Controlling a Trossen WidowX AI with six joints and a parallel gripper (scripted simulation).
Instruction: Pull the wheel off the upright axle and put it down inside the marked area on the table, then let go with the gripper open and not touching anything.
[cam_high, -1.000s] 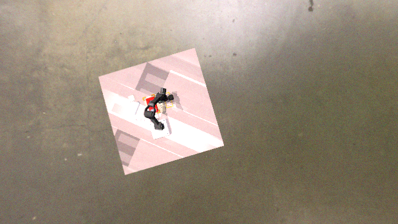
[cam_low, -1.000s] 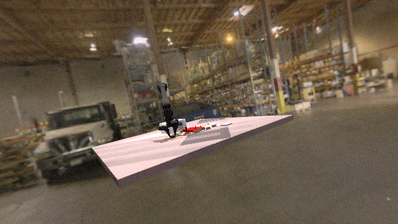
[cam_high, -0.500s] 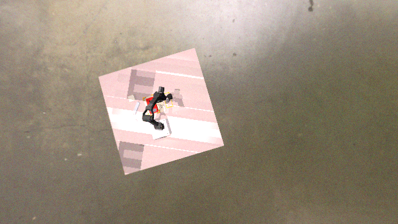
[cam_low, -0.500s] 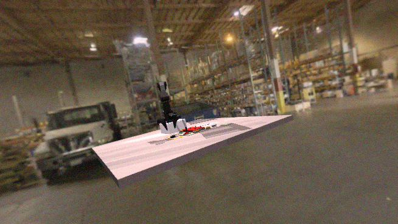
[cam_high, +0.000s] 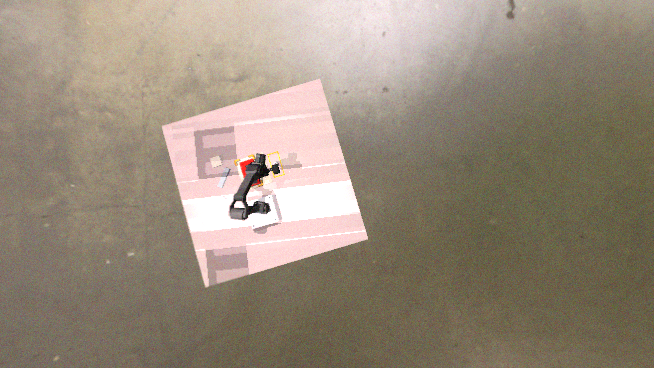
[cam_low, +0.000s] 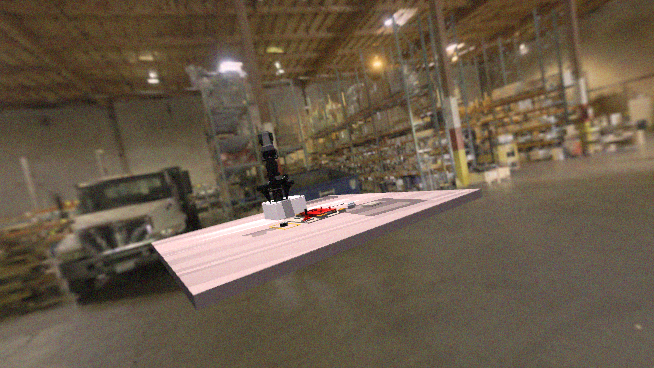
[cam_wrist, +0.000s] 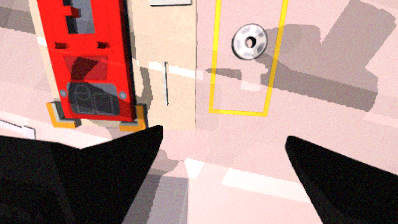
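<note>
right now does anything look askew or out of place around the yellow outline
Nothing stands out. The small grey wheel lies flat inside the yellow-outlined rectangle, around the middle of its length, clear of the border. The black tool is open and raised, touching nothing.

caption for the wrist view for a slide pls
Open gripper raised above the table, the wheel lying flat inside the yellow marked area, beside the red fixture.
</note>
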